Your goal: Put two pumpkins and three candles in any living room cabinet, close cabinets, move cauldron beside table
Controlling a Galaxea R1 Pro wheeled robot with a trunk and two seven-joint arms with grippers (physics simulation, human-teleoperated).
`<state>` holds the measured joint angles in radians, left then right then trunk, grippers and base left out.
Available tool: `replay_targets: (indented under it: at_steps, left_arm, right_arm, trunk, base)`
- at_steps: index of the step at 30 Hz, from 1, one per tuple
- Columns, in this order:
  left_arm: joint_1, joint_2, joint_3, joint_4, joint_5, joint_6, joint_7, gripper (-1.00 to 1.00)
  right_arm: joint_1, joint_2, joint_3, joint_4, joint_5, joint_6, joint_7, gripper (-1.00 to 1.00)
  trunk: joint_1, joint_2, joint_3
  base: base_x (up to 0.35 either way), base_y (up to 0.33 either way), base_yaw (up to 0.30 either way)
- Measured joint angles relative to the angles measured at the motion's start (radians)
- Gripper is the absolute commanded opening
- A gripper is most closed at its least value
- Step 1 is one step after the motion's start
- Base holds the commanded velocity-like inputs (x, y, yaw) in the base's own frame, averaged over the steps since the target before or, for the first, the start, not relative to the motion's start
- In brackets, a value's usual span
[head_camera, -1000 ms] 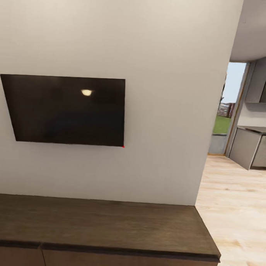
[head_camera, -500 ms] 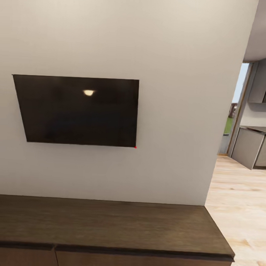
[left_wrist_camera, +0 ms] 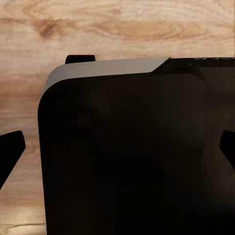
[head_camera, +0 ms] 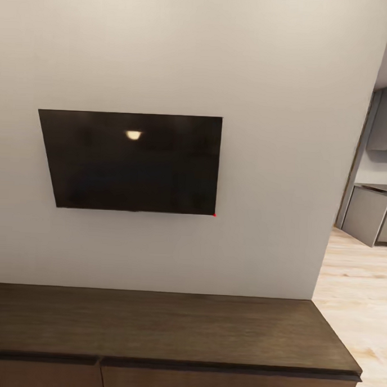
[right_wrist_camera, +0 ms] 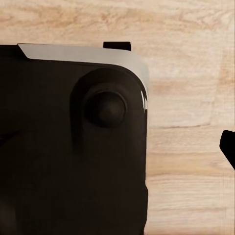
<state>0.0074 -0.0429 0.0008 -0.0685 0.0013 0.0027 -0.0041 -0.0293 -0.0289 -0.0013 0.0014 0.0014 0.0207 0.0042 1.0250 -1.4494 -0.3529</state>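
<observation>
Facing the cabinet (head_camera: 154, 327) under a wall TV (head_camera: 133, 161); none of the items to stow shows here.

Head view: dark-brown cabinet top runs along the wall, bare on the part in frame; two drawer fronts at the lower edge look flush, seam between them closed. Light plank floor (head_camera: 352, 302) to the right, grey kitchen units (head_camera: 372, 215) beyond. Left wrist view: left claw (left_wrist_camera: 117, 152) has dark fingertips at both picture edges, so spread wide, nothing between them, hanging over the robot's black base (left_wrist_camera: 132, 156) and floor. Right wrist view: right claw, one fingertip (right_wrist_camera: 228, 147) at the edge; wide or narrow, cannot tell. Judgement: no telling what is already stowed; nothing is in hand, so fetching probably remains, cauldron too.
</observation>
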Motion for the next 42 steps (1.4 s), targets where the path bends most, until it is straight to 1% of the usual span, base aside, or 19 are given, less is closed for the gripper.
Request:
replay_targets:
  at_steps: [23, 42]
  left_arm:
    - [0.0, 0.0, 0.0, 0.002, -0.001, 0.0, 0.0, 1.0]
    - [0.0, -0.005, 0.0, 0.001, 0.0, 0.0, 0.0, 1.0]
  right_arm:
    - [0.0, 0.0, -0.002, 0.0, 0.0, 0.0, 0.0, 1.0]
    - [0.0, 0.001, 0.0, -0.001, 0.0, -0.001, 0.0, 1.0]
  trunk:
    - [0.0, 0.0, 0.0]
    - [0.0, 0.0, 0.0]
  base:
    - [-0.001, 0.248, 0.0]
    - [-0.003, 0.017, 0.0]
